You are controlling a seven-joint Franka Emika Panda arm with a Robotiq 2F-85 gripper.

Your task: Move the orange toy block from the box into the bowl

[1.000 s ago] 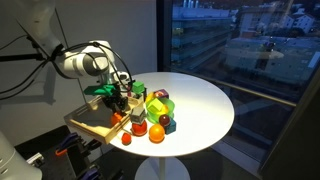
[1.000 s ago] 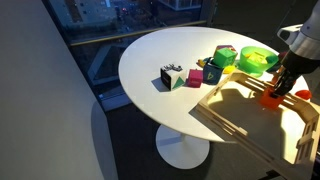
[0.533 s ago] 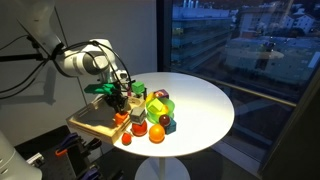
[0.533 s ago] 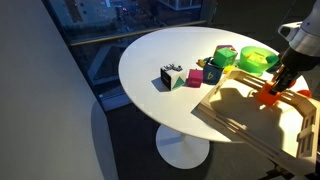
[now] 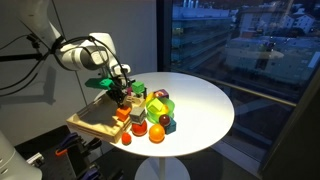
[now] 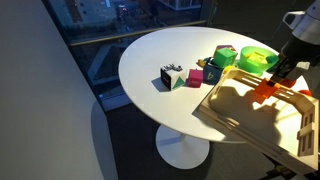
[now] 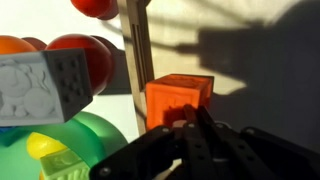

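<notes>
The orange toy block (image 7: 180, 98) fills the middle of the wrist view, with my gripper (image 7: 190, 128) shut on its near edge. In both exterior views the gripper (image 5: 121, 98) (image 6: 283, 68) holds the block (image 5: 122, 113) (image 6: 265, 88) a little above the floor of the light wooden box (image 5: 92, 122) (image 6: 245, 112), near the box wall that faces the other toys. The box wall (image 7: 136, 50) stands just beside the block in the wrist view. I cannot make out the grey bowl in any view.
Toys crowd the table beside the box: an orange ball (image 5: 156, 131), a red piece (image 5: 127, 138), a yellow-green toy (image 5: 157, 104), a green round toy (image 6: 255, 60), a patterned grey cube (image 7: 40, 85) and red balls (image 7: 75, 55). The round white table (image 5: 200, 105) ends close behind the box.
The gripper has risen a little with the orange block in it. The block has come up off the box floor. The other toys have not moved.
</notes>
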